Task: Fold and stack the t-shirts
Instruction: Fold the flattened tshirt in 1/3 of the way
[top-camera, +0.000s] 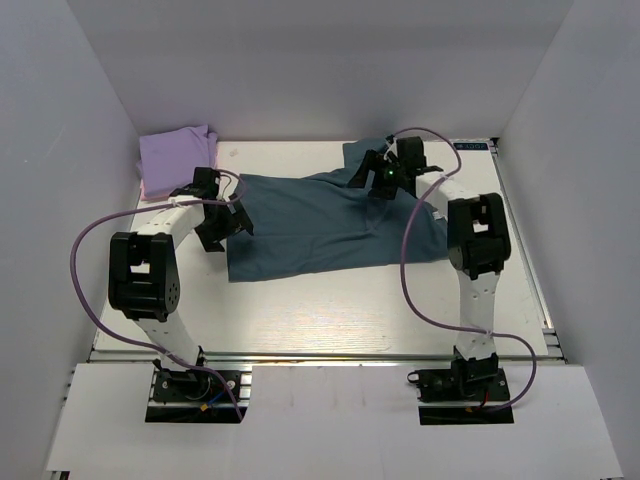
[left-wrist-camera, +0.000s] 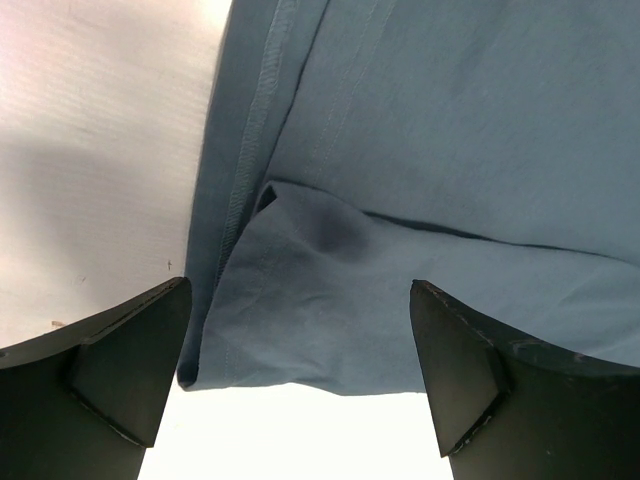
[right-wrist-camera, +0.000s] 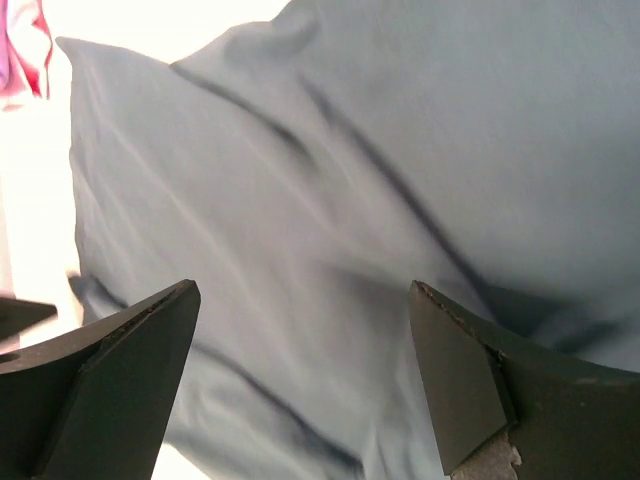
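You are holding the left gripper (left-wrist-camera: 300, 288) wide open at the left hem of the teal-blue t-shirt (top-camera: 320, 225), with one finger over bare table (top-camera: 350, 320) and the other over cloth. Nothing is sitting between the fingers. The shirt is lying spread and creased across the middle of the table, running from left of centre toward the far right corner. You are holding the right gripper (right-wrist-camera: 300, 290) just as wide over the shirt's far right part, gripping nothing. The lavender t-shirt (top-camera: 175, 155) is lying folded in the far left corner. A pink t-shirt (top-camera: 143, 187) is peeking out at its near left edge.
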